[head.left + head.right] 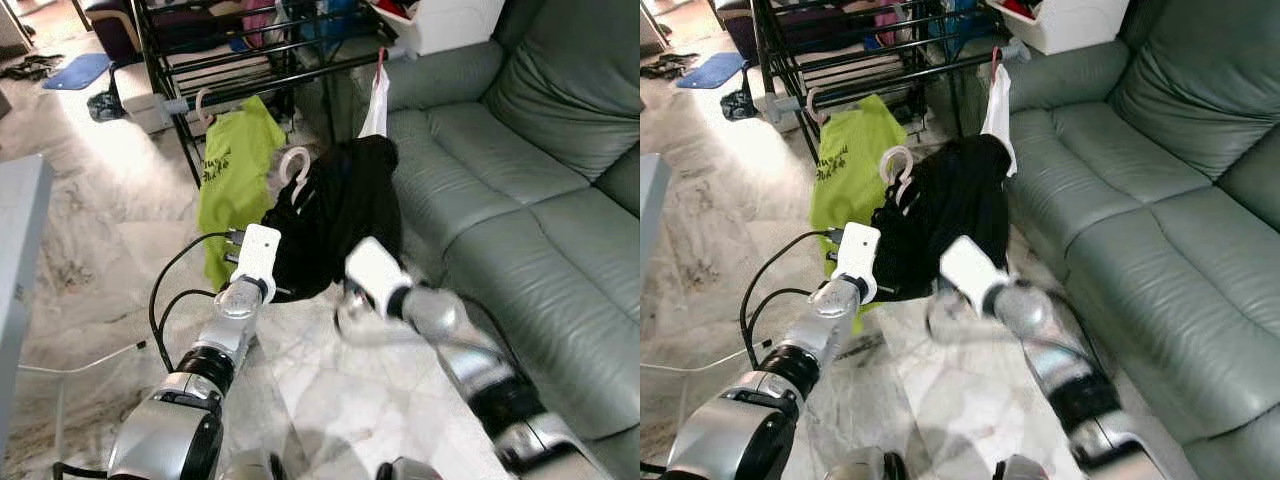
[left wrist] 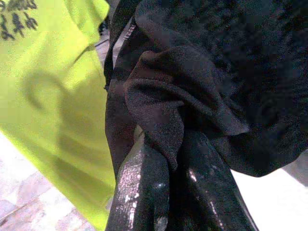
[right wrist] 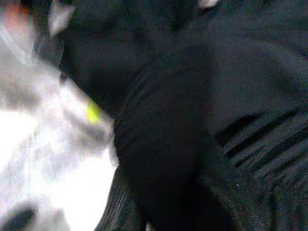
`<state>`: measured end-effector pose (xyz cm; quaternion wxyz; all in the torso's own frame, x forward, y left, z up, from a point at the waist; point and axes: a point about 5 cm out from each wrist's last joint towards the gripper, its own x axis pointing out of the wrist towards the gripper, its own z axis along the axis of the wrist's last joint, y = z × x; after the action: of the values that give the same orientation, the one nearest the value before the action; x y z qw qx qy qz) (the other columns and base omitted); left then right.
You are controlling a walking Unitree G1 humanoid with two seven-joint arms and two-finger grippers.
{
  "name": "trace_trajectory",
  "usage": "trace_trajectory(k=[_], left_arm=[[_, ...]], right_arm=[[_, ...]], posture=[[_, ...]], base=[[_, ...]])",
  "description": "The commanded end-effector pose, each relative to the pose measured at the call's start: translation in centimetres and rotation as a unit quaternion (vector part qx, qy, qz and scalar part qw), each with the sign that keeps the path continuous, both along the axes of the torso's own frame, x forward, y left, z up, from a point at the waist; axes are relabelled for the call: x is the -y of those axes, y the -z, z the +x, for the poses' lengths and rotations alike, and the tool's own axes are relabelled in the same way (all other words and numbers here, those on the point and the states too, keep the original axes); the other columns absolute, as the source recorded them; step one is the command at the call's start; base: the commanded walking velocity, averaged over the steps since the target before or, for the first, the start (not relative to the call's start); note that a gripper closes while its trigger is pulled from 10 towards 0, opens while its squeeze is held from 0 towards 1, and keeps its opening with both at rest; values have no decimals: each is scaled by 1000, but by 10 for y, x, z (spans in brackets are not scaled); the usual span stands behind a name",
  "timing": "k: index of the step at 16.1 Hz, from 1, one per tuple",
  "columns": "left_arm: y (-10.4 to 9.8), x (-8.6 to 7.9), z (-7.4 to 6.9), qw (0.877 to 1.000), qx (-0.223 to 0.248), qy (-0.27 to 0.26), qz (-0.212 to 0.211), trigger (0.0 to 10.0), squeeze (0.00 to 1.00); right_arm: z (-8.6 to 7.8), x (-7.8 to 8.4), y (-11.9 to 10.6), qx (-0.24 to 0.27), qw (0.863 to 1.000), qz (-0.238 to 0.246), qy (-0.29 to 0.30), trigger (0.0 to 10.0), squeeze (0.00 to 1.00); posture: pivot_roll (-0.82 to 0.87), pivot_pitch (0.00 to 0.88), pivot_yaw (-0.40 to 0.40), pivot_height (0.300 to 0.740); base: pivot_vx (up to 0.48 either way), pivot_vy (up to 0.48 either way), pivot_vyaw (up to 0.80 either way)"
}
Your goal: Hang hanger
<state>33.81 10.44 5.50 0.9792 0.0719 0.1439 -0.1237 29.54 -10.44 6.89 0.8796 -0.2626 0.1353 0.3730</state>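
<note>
A black garment (image 1: 340, 215) hangs bunched from a white hanger whose hook (image 1: 295, 165) sticks up free in the air, in front of the black drying rack (image 1: 250, 50). My left gripper (image 2: 168, 163) is shut on a fold of this black cloth near its lower left edge; the fingers (image 2: 139, 192) press close together on it. My right gripper (image 1: 350, 305) is blurred, low beside the garment's bottom right edge. The right wrist view is dark and blurred, with black fabric (image 3: 192, 120) close up. A lime-green shirt (image 1: 235, 170) hangs by its own hook (image 1: 205, 105) on the rack's lower rail.
A grey-green sofa (image 1: 520, 200) runs along the right, with a white box (image 1: 450, 20) on its arm. A white cloth (image 1: 377, 105) hangs from the rack's corner. A grey table edge (image 1: 20, 230) is at the left. A blue mat (image 1: 75, 70) lies on the marble floor.
</note>
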Motion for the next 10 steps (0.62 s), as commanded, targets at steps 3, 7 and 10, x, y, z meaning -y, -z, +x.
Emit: trace_trajectory(k=[3,7,10], left_arm=[[-18,-5,11,999,29,4,-18,0,0],[-19,6,7,995,35,98,-13,0,0],[-25,3,8,990,52,132,6,0,0]], right_arm=[[-36,21,12,-26,996,-30,-81,10000,1000],[-73,57,16,-85,980,-80,-159,10000,1000],[-75,64,14,-74,977,-112,-165,10000,1000]], posture=[[-61,0,47,740],[-75,0,66,740],[-72,0,67,740]], base=[[0,0,0],[0,0,0],[0,0,0]])
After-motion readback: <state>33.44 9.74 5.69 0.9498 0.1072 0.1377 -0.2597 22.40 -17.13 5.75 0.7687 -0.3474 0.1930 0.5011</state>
